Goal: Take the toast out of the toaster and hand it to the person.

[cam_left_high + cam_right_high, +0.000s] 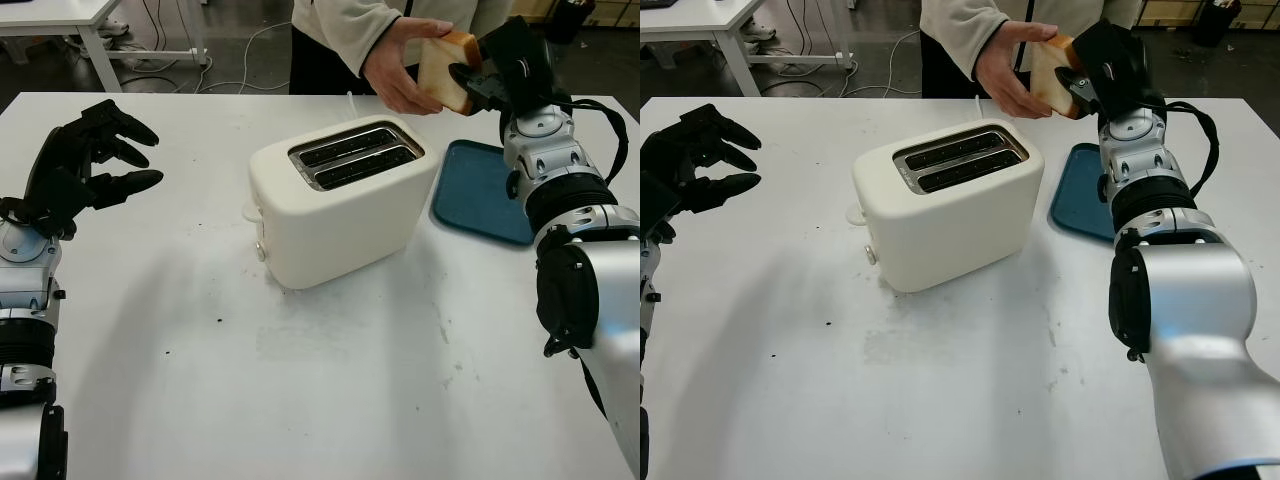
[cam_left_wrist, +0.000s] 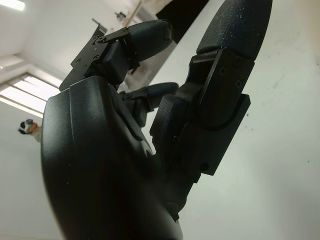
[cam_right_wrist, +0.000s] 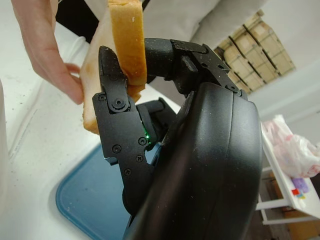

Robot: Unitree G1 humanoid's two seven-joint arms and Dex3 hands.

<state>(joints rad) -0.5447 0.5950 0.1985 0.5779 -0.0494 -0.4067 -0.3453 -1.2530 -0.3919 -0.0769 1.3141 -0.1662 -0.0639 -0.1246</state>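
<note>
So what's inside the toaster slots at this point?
Both slots of the toaster look dark and empty at the top; their depths are hidden. The toast is in the right hand, meeting the person's hand.

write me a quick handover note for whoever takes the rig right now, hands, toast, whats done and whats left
Right hand: raised past the far side of the table, over the blue tray, shut on the toast.
Person's hand: also gripping the toast, from the other side.
Left hand: open, idle above the table's left side.
Toaster: mid-table, both slots look empty.
Done: toast is out and presented.
Left: release the toast once the person has it, then bring the right arm back.
</note>
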